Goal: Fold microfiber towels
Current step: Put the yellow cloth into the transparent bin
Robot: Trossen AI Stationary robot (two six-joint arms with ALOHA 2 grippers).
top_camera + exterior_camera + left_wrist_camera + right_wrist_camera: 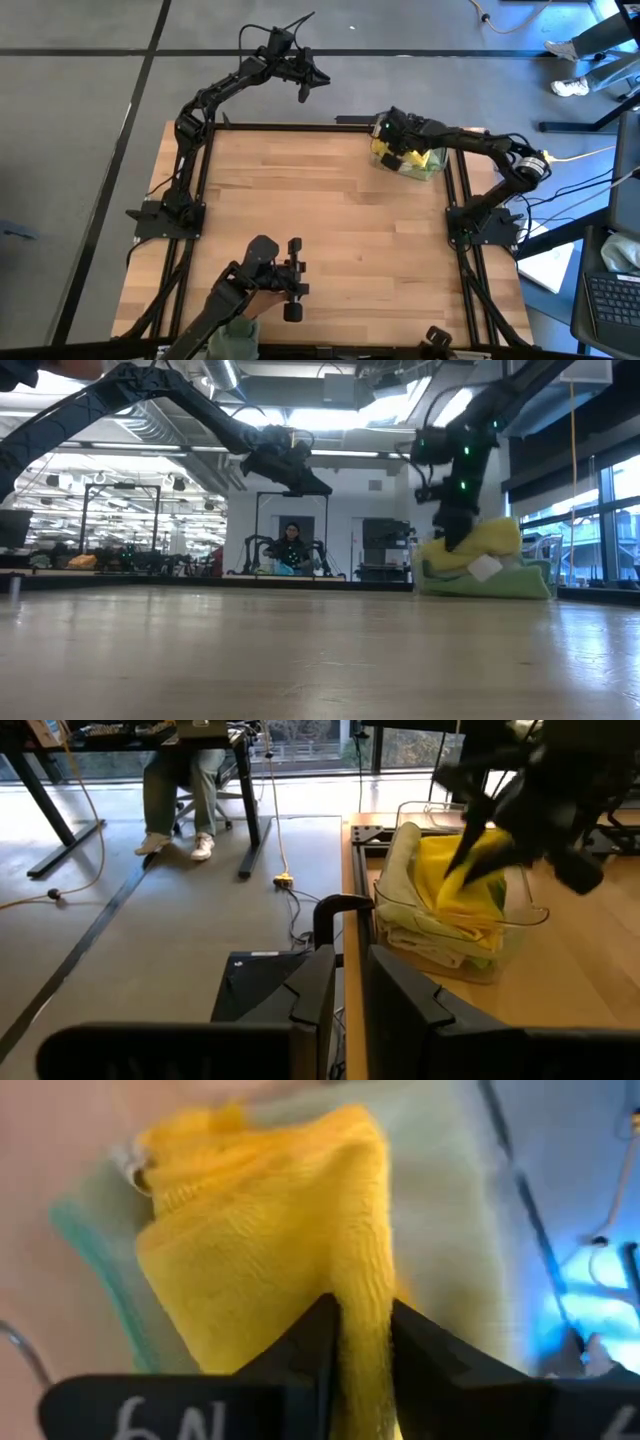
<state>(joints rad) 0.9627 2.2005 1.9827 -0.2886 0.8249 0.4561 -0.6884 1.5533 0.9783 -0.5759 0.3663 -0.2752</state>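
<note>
Right pincer (362, 1342) pinches a fold of the yellow towel (270, 1230) between its two dark fingers, the cloth rising in a ridge above the rest of the heap. That towel lies on top of the pile in the clear plastic bin (432, 172), which sits at about two o'clock on the table (320, 210), close to the far right corner. Under it lie the pale olive-green towel (402, 860) and a green towel (500, 582) at the bottom of the stack. Left pincer (305, 82) hangs beyond the table's far edge at about twelve o'clock, holding nothing, its fingers (318, 992) only narrowly apart. A person (291, 547) sits in the room behind.
</note>
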